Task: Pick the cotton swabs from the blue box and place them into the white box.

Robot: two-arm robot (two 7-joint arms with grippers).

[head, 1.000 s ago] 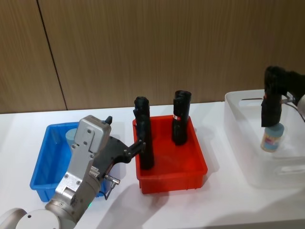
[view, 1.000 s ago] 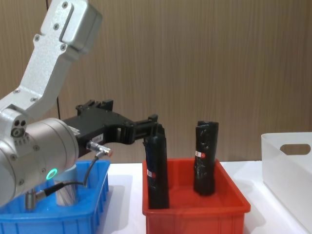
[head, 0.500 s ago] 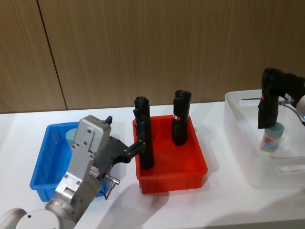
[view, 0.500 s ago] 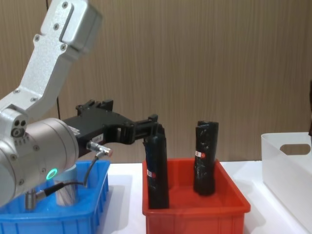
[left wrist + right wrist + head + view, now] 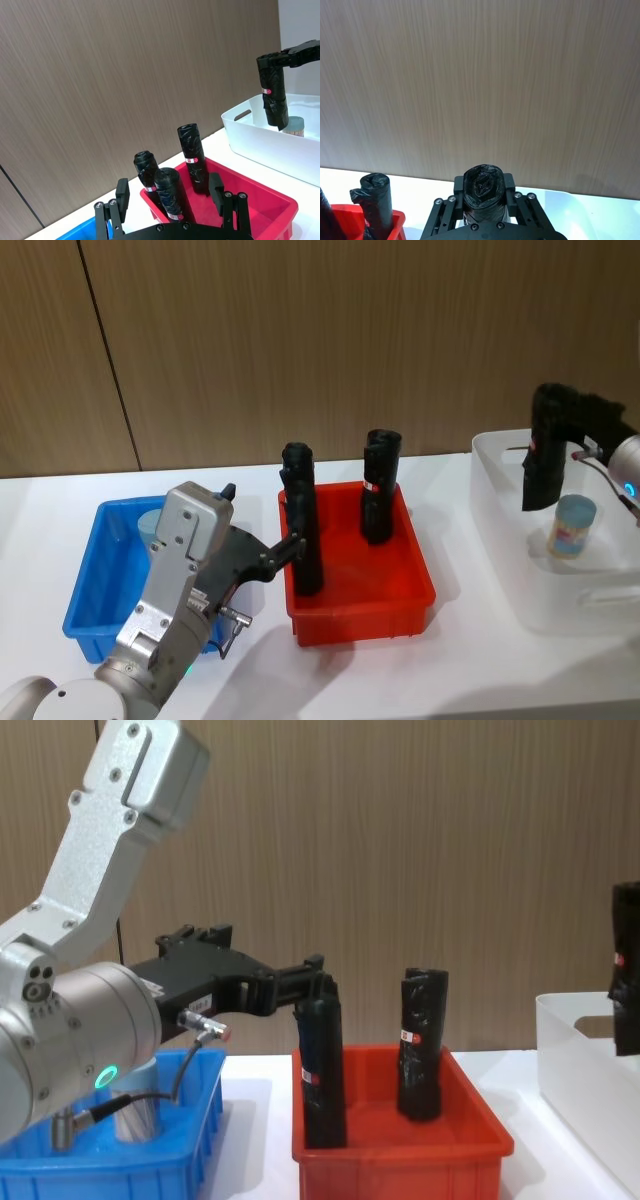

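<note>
One cotton swabs jar (image 5: 571,525) stands in the white box (image 5: 500,530); right gripper (image 5: 555,396) pinches one black cylinder (image 5: 272,97); left gripper (image 5: 292,544) spread.

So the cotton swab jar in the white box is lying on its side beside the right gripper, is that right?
Not lying: the cotton swab jar stands upright, lid up, in the white box beside the right gripper, which holds a black cylinder. The head view shows it.

White table (image 5: 250,680) w/ blue box (image 5: 95,585), red bin (image 5: 400,590), white box (image 5: 500,530) left to right.
</note>
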